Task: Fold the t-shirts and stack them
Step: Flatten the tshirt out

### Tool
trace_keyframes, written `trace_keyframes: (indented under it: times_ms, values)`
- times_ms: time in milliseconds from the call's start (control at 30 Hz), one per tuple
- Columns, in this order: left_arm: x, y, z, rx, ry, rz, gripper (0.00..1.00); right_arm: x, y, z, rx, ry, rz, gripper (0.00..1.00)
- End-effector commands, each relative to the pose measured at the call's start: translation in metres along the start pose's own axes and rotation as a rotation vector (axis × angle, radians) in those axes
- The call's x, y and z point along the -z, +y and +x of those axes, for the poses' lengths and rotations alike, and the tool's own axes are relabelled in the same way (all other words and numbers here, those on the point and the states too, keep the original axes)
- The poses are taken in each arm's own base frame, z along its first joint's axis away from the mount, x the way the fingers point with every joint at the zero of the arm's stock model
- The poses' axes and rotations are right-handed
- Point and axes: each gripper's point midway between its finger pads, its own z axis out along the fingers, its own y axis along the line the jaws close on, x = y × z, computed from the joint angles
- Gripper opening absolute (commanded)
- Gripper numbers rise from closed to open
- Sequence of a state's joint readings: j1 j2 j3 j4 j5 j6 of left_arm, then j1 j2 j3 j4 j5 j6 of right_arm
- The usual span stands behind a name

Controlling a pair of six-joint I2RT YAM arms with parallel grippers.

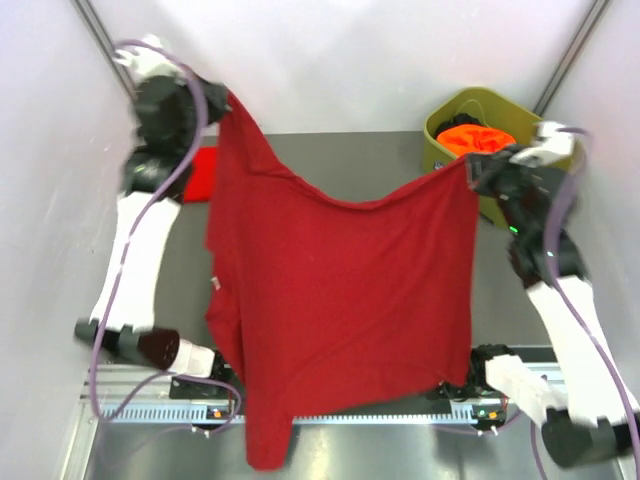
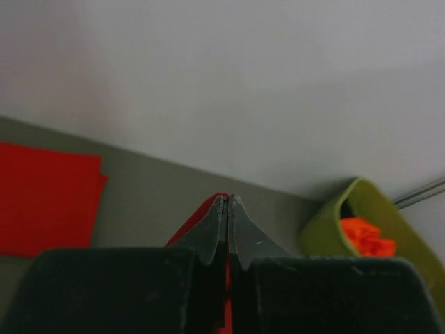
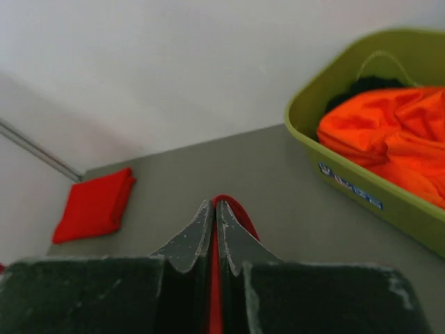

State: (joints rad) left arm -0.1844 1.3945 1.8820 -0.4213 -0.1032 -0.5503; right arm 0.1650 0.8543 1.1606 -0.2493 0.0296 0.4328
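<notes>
Dark red shirt (image 1: 340,300) hangs spread in the air over the desk (image 1: 380,160). Its top corners are pinched by the left claw (image 1: 228,103) and right claw (image 1: 470,172), both clamped on the cloth. Folded red shirt (image 1: 205,172) lies far left. Orange shirts (image 1: 475,138) sit in the green tub (image 1: 436,140), far right.

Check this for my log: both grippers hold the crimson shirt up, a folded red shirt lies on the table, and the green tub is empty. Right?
No: the green tub is not empty; it holds orange cloth, clear in the right wrist view. The held crimson shirt and the folded red shirt are as you say.
</notes>
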Motion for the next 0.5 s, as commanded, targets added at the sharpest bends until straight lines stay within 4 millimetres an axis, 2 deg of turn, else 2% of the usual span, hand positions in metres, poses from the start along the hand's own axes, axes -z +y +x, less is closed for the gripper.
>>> trace_keyframes:
  times_ms: [0,67,100,167,200,233,267,300,367,400,467]
  values:
    - [-0.044,0.02,0.017,-0.072,-0.065,-0.013,0.0,-0.053,-0.012,0.008,0.025,-0.102,-0.02,0.0]
    - [-0.071,0.038,0.049,-0.085,-0.015,-0.03,0.0,-0.079,-0.02,0.018,0.011,-0.12,-0.036,0.0]
    - [-0.095,0.061,0.077,-0.086,0.019,-0.058,0.0,-0.106,-0.04,0.047,0.005,-0.062,-0.003,0.0]
    - [-0.12,0.081,0.107,-0.063,0.07,-0.067,0.0,-0.133,-0.053,0.067,-0.012,-0.026,-0.005,0.0]
    - [-0.141,0.107,0.129,-0.05,0.104,-0.093,0.0,-0.159,-0.065,0.083,-0.018,-0.005,-0.014,0.0]
    - [-0.15,0.113,0.146,-0.028,0.154,-0.059,0.0,-0.171,-0.069,0.09,-0.024,0.007,-0.024,0.0]
    - [-0.16,0.121,0.152,0.005,0.157,-0.053,0.0,-0.181,-0.072,0.098,-0.027,0.022,-0.04,0.0]
    - [-0.174,0.141,0.166,0.026,0.183,-0.069,0.0,-0.201,-0.084,0.115,-0.034,0.055,-0.032,0.0]
    - [-0.184,0.149,0.175,0.064,0.2,-0.044,0.0,-0.218,-0.094,0.123,-0.041,0.069,-0.032,0.0]
    - [-0.19,0.16,0.18,0.071,0.204,-0.054,0.0,-0.23,-0.106,0.132,-0.049,0.085,-0.016,0.0]
    - [-0.194,0.164,0.181,0.079,0.203,-0.06,0.0,-0.239,-0.108,0.139,-0.068,0.092,-0.032,0.0]
